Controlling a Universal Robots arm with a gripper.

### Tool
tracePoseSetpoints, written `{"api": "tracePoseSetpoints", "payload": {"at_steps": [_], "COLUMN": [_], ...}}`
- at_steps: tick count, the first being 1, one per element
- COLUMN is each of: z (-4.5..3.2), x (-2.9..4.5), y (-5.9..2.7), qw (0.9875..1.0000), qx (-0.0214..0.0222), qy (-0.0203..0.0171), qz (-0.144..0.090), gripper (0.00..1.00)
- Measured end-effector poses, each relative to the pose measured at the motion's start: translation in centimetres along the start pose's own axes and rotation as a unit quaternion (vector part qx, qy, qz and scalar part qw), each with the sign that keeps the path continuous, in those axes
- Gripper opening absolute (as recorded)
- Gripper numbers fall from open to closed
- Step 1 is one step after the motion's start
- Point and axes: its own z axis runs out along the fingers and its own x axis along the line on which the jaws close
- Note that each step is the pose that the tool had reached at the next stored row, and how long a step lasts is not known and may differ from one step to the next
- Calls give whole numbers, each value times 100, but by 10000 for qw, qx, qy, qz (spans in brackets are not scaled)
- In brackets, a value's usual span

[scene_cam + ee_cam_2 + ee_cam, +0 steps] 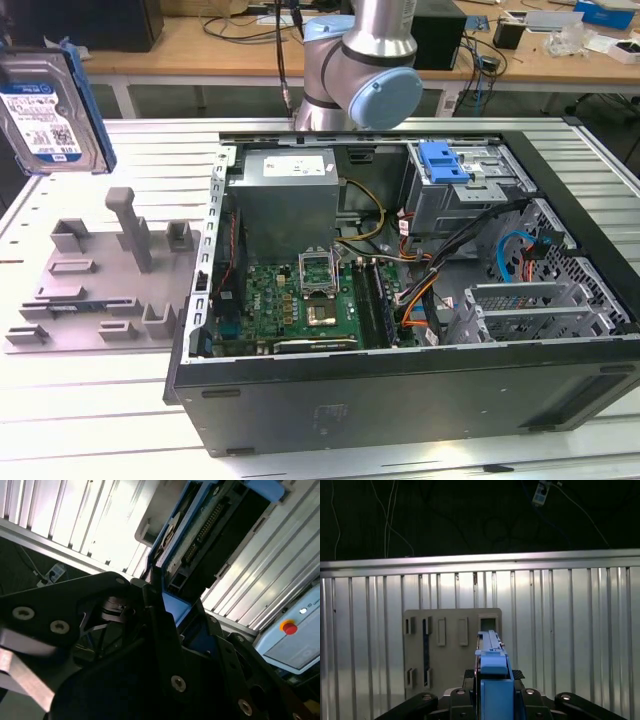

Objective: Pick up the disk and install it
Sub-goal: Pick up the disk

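Gripper [494, 676] is pinching the disk [45, 105] by its blue carrier frame, holding it upright in the air over the grey fixture plate [100, 285].
The arm [362, 60] is rising behind the open computer case [400, 300], cut off above its elbow joint; the disk is running off the exterior view's left edge.

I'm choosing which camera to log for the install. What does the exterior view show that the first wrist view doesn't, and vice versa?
Exterior view: the open computer case with its motherboard and grey power supply, plus the disk's printed label. First wrist view: the disk edge-on, clamped in the gripper, and cables on the dark floor past the ribbed table. Shared: the disk, the grey fixture plate and the ribbed table.
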Motion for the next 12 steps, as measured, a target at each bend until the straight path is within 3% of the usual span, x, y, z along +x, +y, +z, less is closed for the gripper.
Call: {"api": "tracePoseSetpoints", "payload": {"at_steps": [6, 8, 9, 12], "z": [-440, -555, -593, -595], "x": [26, 33, 35, 35], "y": [-28, -41, -44, -44], "qw": [10000, 10000, 10000, 10000], "qx": [0, 1, 0, 0], "qy": [0, 0, 0, 0], "qz": [0, 0, 0, 0], "gripper": [36, 36, 36, 36]}}
